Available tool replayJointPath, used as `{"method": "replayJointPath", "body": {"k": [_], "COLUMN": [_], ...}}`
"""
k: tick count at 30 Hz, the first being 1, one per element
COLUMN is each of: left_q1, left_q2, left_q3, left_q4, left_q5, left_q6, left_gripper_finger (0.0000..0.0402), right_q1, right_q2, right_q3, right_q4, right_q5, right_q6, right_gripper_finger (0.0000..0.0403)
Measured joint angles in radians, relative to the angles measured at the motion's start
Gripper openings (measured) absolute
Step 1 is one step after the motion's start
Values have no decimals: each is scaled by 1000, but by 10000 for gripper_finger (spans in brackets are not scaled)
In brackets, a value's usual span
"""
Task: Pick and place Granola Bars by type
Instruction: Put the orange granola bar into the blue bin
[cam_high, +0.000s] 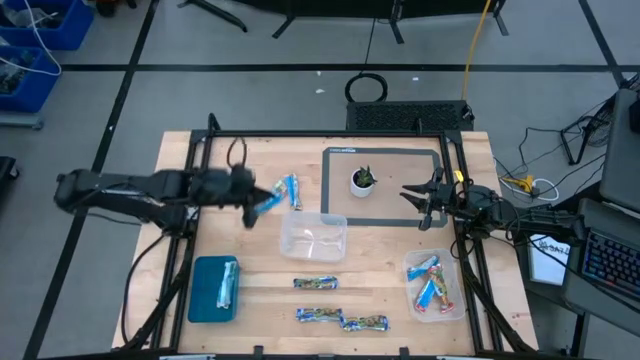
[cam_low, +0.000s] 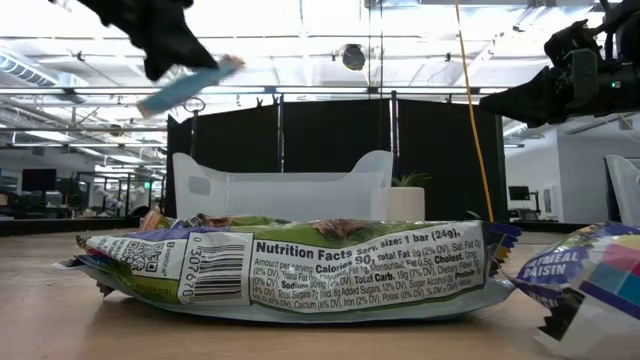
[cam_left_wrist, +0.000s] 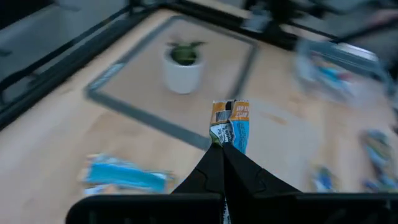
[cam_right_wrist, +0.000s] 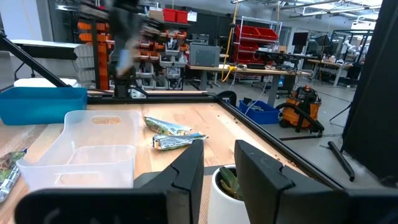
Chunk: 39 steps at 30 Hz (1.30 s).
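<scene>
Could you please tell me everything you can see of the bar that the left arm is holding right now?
The held bar is a slim foil-wrapped stick, light blue with an orange band at its far crimped end. The left gripper is shut on it partway along, so it sticks out past the dark fingers. It is lifted off the table, over the middle-left area, and tilts in the low view. Only the fingers touch it; the print is unreadable.
</scene>
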Motion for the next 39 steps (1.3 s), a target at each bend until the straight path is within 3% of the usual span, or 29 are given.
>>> {"method": "replayJointPath", "body": {"k": [10, 17, 26, 39], "left_q1": [-457, -669, -832, -915], "left_q2": [45, 101, 122, 132], "left_q3": [0, 0, 0, 0], "left_q4": [-56, -79, -215, -399], "left_q5": [-146, -219, -379, -411], "left_q6": [-158, -449, -767, -1206], "left_gripper_finger": [0, 0, 0, 0], "right_q1": [0, 0, 0, 0], "right_q2": [0, 0, 0, 0], "right_q3": [0, 0, 0, 0], "right_q4": [0, 0, 0, 0], "right_q5": [0, 0, 0, 0], "right_q6": [0, 0, 0, 0], "right_gripper_finger": [82, 82, 82, 82]}}
